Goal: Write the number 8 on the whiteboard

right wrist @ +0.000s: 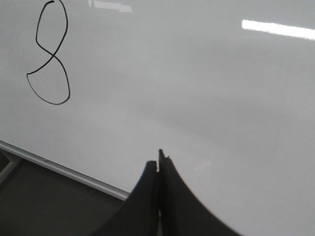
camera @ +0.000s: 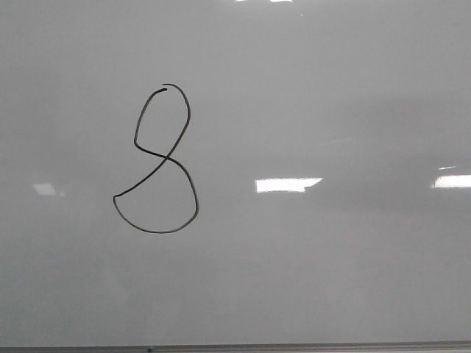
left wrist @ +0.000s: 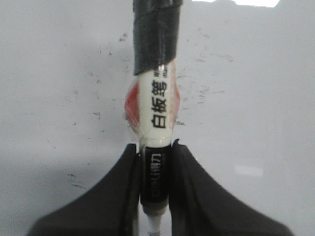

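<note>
A thin black number 8 is drawn on the glossy pale whiteboard, left of the middle, slightly tilted, with a small upper loop and a wider lower loop. It also shows in the right wrist view. My left gripper is shut on a whiteboard marker with a white label and black tape, seen over the whiteboard. My right gripper is shut and empty, over the whiteboard near its lower edge. Neither gripper shows in the front view.
The board's thin grey bottom edge runs along the front; in the right wrist view that edge borders a dark surface. Bright light reflections lie on the board. Small dark specks mark the board near the marker.
</note>
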`<state>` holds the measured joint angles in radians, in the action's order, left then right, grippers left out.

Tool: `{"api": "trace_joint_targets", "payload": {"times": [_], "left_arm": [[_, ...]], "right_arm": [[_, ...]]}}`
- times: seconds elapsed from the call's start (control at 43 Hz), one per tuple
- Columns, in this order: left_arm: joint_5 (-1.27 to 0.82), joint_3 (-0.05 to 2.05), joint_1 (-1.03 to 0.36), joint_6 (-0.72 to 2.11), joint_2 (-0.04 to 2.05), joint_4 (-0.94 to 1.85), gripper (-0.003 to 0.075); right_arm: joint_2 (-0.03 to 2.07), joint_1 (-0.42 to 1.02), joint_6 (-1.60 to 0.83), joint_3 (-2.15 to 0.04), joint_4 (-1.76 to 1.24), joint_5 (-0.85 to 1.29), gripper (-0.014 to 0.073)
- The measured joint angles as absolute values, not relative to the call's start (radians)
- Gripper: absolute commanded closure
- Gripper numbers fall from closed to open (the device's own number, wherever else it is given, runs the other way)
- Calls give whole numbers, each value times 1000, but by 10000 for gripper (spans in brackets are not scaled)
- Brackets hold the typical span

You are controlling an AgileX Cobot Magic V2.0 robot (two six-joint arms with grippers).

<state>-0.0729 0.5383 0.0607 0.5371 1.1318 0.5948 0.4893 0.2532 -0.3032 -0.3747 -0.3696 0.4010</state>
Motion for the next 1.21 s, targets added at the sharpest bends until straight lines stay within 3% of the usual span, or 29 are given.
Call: {"api": "trace_joint_targets", "payload": {"times": [0.535, 0.93, 1.116, 1.209], "left_arm": [[-10, 607, -3, 537, 1428, 599, 735], [-14, 607, -3, 537, 1409, 599, 591], [-14, 607, -3, 537, 1400, 599, 488], [-14, 607, -3, 537, 1399, 599, 476]], "right_arm": [[489, 253, -303, -375, -370, 399, 655], [489, 253, -301, -375, -370, 399, 655], [489, 253, -301, -375, -370, 399, 655], [489, 253, -301, -375, -370, 399, 655]]}}
